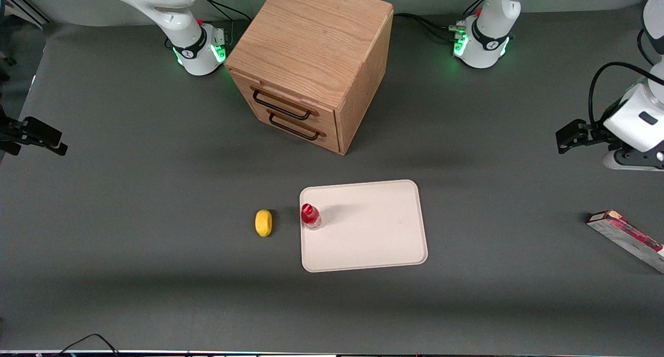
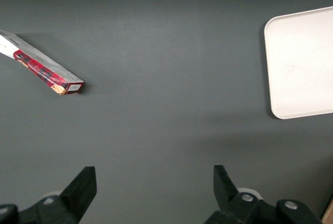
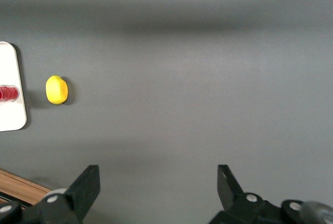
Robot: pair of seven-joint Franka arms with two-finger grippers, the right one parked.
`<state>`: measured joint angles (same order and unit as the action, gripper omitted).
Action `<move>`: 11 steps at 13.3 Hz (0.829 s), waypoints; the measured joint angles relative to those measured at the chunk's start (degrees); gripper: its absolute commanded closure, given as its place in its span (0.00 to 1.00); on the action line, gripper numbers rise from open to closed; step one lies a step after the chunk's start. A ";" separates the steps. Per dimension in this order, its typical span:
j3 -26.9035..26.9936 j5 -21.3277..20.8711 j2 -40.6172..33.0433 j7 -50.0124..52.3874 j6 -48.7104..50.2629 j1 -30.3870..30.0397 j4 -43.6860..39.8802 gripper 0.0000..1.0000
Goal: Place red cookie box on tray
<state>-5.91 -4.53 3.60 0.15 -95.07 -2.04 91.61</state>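
one small bottle (image 1: 310, 216) on tray (image 1: 373, 232); claw (image 2: 153, 190) spread.

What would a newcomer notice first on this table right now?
Probably the big wooden drawer cabinet standing between the arm bases, then the pale tray nearer the camera with a small red-capped bottle on its edge and a yellow lemon beside it. The red box lies toward the working arm's end, the open end effector above bare table.

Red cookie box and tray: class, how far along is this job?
Nothing is done yet. The red cookie box lies on the table toward the working arm's end, apart from the tray. The gripper hangs above the table, jaws open and empty. Grasping, carrying and placing remain.
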 measured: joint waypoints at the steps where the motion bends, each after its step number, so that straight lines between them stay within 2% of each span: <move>1: 0.46 -0.11 0.50 0.00 -0.27 -0.11 -0.22 0.00; 8: 8.82 -0.28 6.75 -0.23 -2.70 -1.32 -3.96 0.00; 11: 9.72 -0.20 10.57 -0.25 -8.72 -7.11 -4.11 0.00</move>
<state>3.82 -4.73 14.17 -0.10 -103.80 -9.14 87.51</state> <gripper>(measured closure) 0.000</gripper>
